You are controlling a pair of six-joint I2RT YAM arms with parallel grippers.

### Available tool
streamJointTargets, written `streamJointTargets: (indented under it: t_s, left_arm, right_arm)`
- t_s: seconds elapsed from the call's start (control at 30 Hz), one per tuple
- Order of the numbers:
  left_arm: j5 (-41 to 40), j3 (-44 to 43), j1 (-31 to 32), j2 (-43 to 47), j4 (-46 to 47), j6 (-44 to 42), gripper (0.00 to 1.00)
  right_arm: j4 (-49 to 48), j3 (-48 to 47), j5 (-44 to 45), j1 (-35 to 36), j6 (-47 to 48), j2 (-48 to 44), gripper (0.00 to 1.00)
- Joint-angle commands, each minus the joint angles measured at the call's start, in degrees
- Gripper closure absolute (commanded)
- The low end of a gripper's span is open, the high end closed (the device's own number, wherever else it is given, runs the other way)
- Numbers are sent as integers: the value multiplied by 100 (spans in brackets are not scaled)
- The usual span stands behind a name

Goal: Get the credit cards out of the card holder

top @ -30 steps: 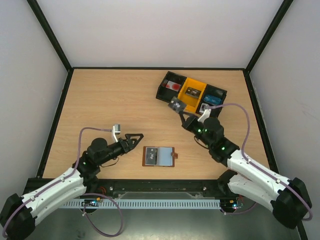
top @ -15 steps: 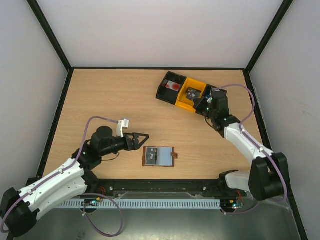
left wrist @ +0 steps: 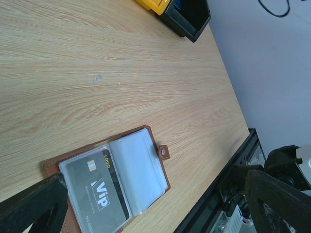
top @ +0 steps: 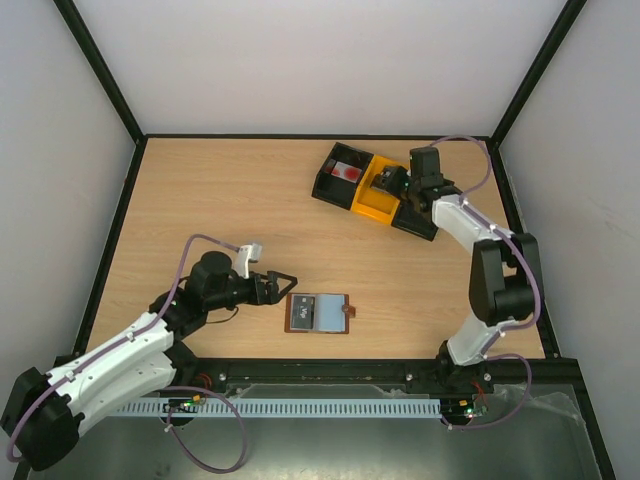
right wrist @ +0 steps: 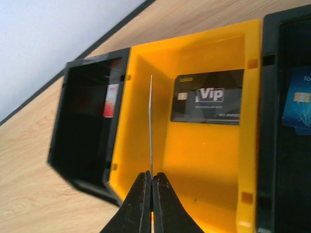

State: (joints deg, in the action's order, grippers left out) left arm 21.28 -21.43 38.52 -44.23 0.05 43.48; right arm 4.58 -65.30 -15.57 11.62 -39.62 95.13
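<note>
The brown card holder (top: pixel 318 312) lies open on the table near the front edge. In the left wrist view the card holder (left wrist: pixel 156 162) shows a dark grey credit card (left wrist: pixel 97 191) in its left clear sleeve; the right sleeve looks see-through. My left gripper (top: pixel 281 283) is open, just left of the holder, with nothing between its fingers (left wrist: pixel 34 208). My right gripper (right wrist: pixel 151 178) is shut on another credit card (right wrist: pixel 151 121), seen edge-on and upright, above the yellow bin (right wrist: pixel 146 145).
The black-and-yellow tray (top: pixel 368 208) stands at the back right. Its yellow bin holds a black card (right wrist: pixel 209 97); the black bin on one side holds a red-marked item (right wrist: pixel 111 99), the other a blue card (right wrist: pixel 297 102). The table's front rail (left wrist: pixel 243 160) runs close in front of the holder.
The right arm swung from mid-table back to the tray, carrying its card over the yellow bin. The left gripper stayed almost in place near the holder.
</note>
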Motion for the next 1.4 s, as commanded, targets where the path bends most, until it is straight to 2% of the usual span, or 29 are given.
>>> streamJointTargets:
  t_s: [0.0, 0.33, 0.83, 1.37]
  left_arm:
    - [107, 11, -71, 10, 49, -73, 0]
    - [74, 22, -171, -517, 117, -152, 0]
    - [77, -2, -337, -828, 76, -348, 0]
    - [175, -88, -394, -1033, -40, -361, 0]
  right_arm:
    - [420, -495, 135, -130, 141, 503, 98]
    - [265, -1223, -318, -212, 156, 1514, 98]
    - [610, -1953, -173, -322, 208, 2337, 94]
    - [1308, -2366, 519, -353, 129, 1895, 79]
